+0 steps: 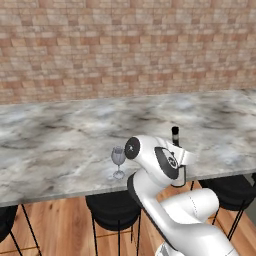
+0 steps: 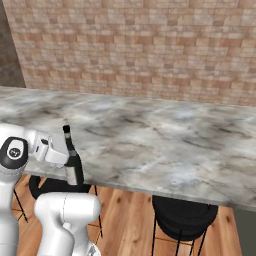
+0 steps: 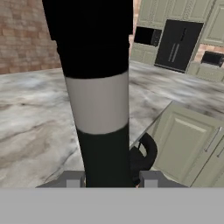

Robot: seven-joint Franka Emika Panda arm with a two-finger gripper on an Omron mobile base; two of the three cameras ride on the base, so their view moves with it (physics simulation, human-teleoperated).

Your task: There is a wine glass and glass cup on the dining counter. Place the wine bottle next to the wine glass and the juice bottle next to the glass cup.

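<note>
Gripper: the gripper (image 3: pixel 107 178) is clamped on the neck of the wine bottle (image 3: pixel 98 87), one finger at each side of the dark glass.
Bottle: upright, long axis vertical, black neck (image 1: pixel 175 135) rising above the white arm; whether its base touches the desk or hangs just over the near edge I cannot tell.
Desk: the grey-veined marble desk (image 1: pixel 60 135) runs wide in front of the brick wall, black stools (image 1: pixel 112 210) tucked under it.
Wine glass: the wine glass (image 1: pixel 118 161) stands near the front edge of the desk, apart from the bottle (image 2: pixel 73 162).
Key relation: seen from the robot's left camera, the glass lies to the left of the held bottle along the same front edge, with the arm's elbow between them.
Next move, as I judge it: carry the bottle sideways toward the glass and set it down beside it, without knocking the stem.
</note>
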